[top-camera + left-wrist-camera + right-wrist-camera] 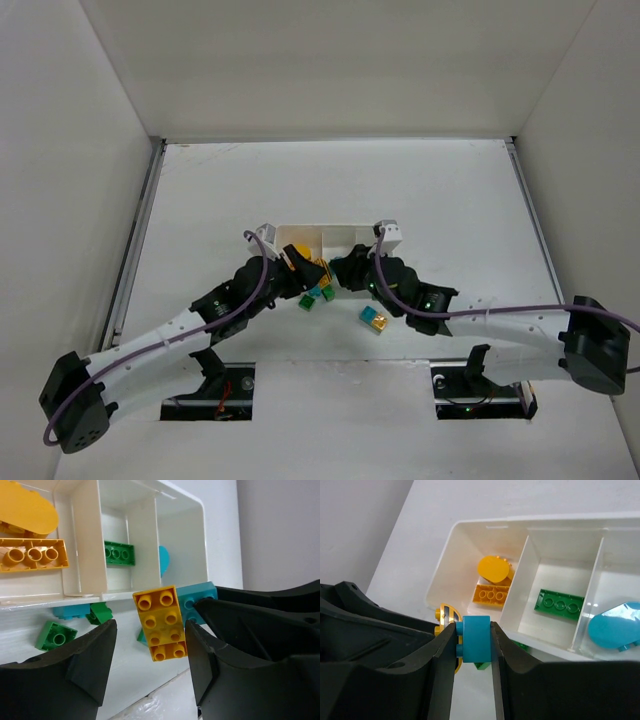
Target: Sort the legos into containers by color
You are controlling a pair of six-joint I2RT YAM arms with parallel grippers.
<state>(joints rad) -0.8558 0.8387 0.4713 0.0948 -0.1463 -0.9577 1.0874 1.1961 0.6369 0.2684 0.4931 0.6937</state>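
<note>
Right wrist view: a cyan brick [475,639] is pinched between my right fingers [442,670], held up just in front of the near-left corner of the tray [451,567]. A yellow brick [160,622] stands tilted, studs toward the left wrist camera, between my left fingers [92,660], which are spread. It sits close against one finger with a gap at the other, and I cannot tell what carries it.

In the tray, the left compartment holds two yellow pieces [492,580], the middle one a green brick [560,604], and the right one a rounded cyan piece [612,629].

On the tabletop [300,180], just before the tray, lie two loose green bricks [56,636] and a loose cyan brick [70,611]. A cyan-and-yellow pair [375,320] lies nearer my bases.
</note>
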